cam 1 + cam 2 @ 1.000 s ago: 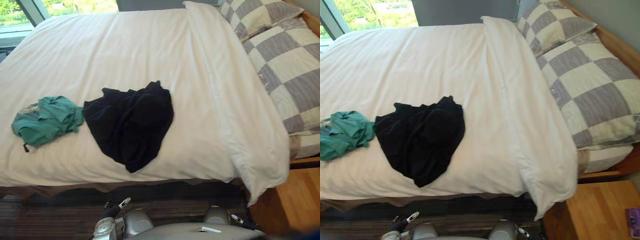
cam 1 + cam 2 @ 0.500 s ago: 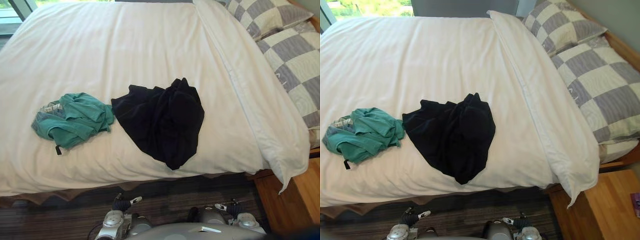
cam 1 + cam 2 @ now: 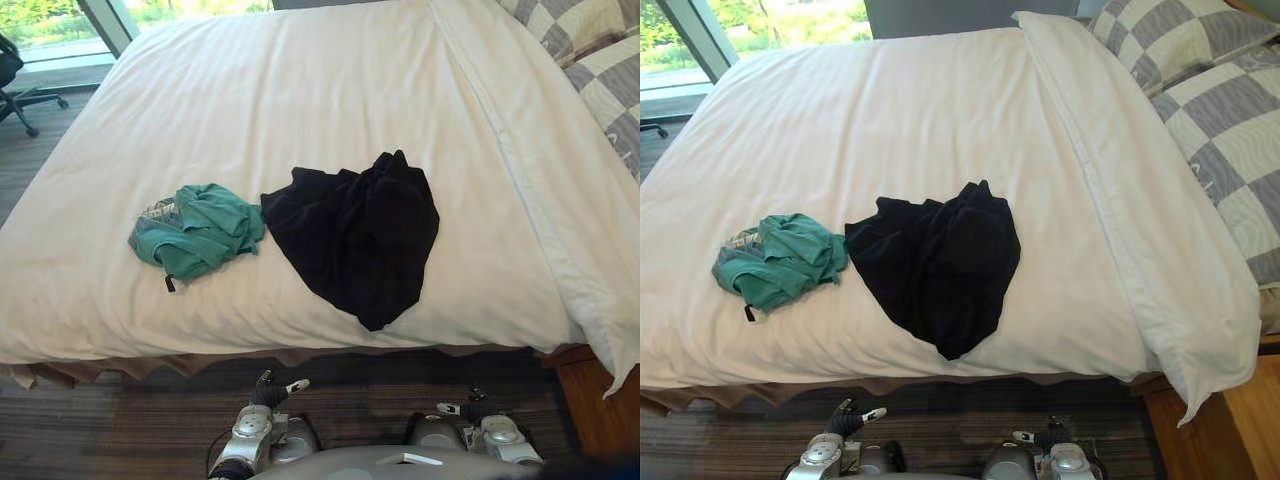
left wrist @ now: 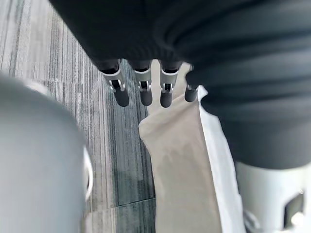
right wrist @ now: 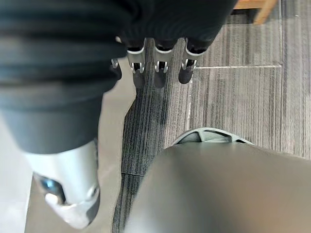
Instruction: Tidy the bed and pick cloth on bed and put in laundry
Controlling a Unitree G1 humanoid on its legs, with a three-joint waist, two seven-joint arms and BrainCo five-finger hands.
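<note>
A crumpled black cloth lies on the white duvet of the bed, near its front edge. Just to its left, touching it, sits a smaller bunched green cloth. Both also appear in the right eye view, black cloth and green cloth. My left hand hangs low beside the bed's edge with its fingers straight, holding nothing. My right hand hangs over the striped floor, fingers straight and empty too.
Grey-and-cream checked pillows lie at the bed's right end, with the duvet's folded edge beside them. A wooden nightstand stands at the lower right. An office chair and a window are at the far left. Dark striped carpet runs before the bed.
The whole picture has shifted, so the camera has moved; the two cloths now sit nearer the middle. Neither cloth has moved on the bed.
</note>
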